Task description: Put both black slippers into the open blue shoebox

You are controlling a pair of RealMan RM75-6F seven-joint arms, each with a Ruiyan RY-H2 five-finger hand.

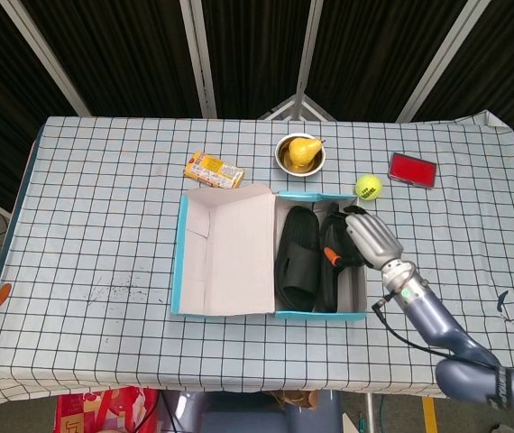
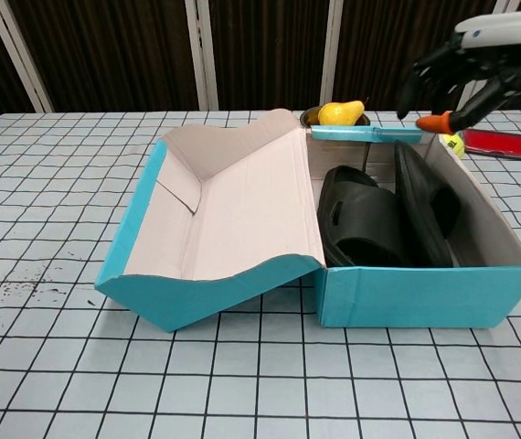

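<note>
The open blue shoebox [image 1: 358,314] [image 2: 407,293] sits mid-table, its lid [image 1: 230,248] [image 2: 233,210] folded out to the left. Both black slippers are inside. One slipper [image 1: 298,257] [image 2: 359,219] lies flat on the left side. The other slipper [image 1: 334,271] [image 2: 425,212] stands tilted on its edge beside it, nearer the right wall. My right hand [image 1: 371,238] [image 2: 462,69] hovers above the box's far right corner, fingers apart and hanging down, holding nothing. My left hand shows only at the far left edge of the head view.
Behind the box stand a bowl [image 1: 299,155] holding a yellow pear [image 2: 341,112], a tennis ball [image 1: 368,187] [image 2: 453,144] and a red case [image 1: 411,169] [image 2: 500,144]. A snack packet [image 1: 214,170] lies at the back left.
</note>
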